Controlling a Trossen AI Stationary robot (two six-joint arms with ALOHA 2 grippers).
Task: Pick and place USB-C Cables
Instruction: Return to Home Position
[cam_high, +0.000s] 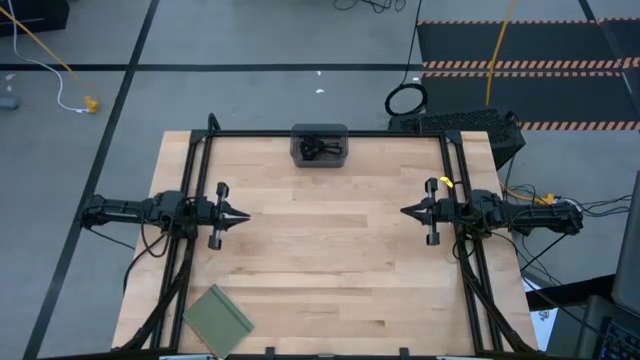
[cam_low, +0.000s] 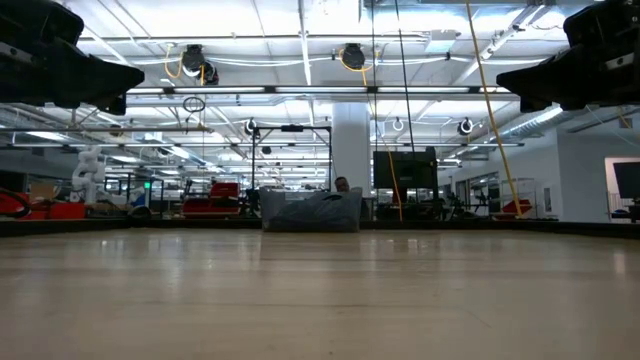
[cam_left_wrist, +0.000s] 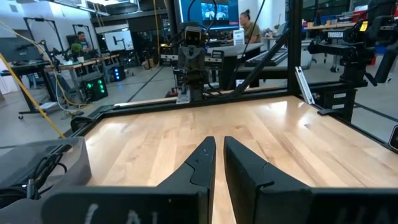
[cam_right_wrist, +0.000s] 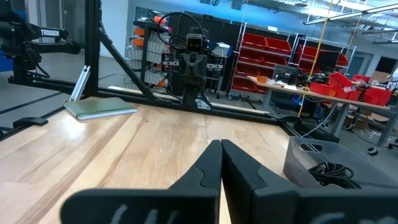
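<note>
Black USB-C cables (cam_high: 320, 149) lie tangled inside a dark grey tray (cam_high: 296, 136) at the middle of the table's far edge. They also show in the left wrist view (cam_left_wrist: 38, 169) and the right wrist view (cam_right_wrist: 331, 170). No purple-blue cable shows in any view. My left gripper (cam_high: 247, 215) hovers shut over the table's left side and points toward the middle. My right gripper (cam_high: 403, 211) hovers shut over the right side, facing it. Both are well away from the tray and hold nothing.
A flat green pad (cam_high: 218, 318) lies near the table's near left corner. A black frame (cam_high: 330, 133) runs along the far edge and both sides. Bare wood (cam_high: 325, 240) spreads between the two grippers. People sit at desks in the room beyond.
</note>
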